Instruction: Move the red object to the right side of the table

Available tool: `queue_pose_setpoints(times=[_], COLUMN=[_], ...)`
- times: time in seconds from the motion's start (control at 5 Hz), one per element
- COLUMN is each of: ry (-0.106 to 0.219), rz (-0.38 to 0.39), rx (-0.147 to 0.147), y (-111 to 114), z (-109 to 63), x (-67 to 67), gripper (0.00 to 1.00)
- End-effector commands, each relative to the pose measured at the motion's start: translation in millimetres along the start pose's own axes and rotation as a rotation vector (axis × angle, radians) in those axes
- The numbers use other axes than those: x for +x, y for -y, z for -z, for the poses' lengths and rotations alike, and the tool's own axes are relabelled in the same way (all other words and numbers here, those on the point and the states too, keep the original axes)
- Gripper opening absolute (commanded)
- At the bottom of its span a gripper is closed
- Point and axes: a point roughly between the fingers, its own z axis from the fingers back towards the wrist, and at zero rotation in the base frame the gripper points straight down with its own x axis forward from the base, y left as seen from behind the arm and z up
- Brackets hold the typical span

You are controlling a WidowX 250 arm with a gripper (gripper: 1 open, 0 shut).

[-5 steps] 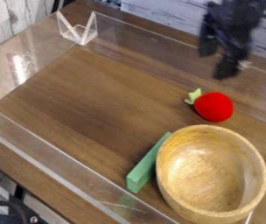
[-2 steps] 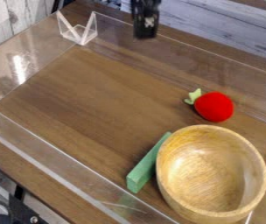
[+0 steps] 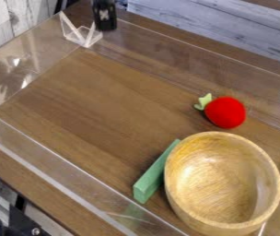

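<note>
My gripper (image 3: 104, 16) sat at the upper left of the frame, jaws together, empty. The red toy fruit (image 3: 227, 112) lay at right of the table (image 3: 93, 101), just above the wooden bowl (image 3: 224, 180), probably already in its goal area. A green block (image 3: 154, 172) touched the bowl's left side.

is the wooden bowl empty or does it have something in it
Empty. The wooden bowl stands upright and its bare inside shows; the red object lies on the table beside it.
</note>
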Motion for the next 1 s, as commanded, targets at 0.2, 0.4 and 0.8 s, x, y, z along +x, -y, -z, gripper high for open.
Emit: queue_pose_setpoints(times=[0.2,0.4,0.8], ry=[0.034,0.046,0.069], rz=[-0.025,-0.079,-0.174], rx=[0.051,0.053,0.058], y=[-24.3,-29.8,-42.6], z=[0.4,4.3,13.6], x=[-8.1,-13.3,-18.6], gripper=[1.00,1.00,1.00])
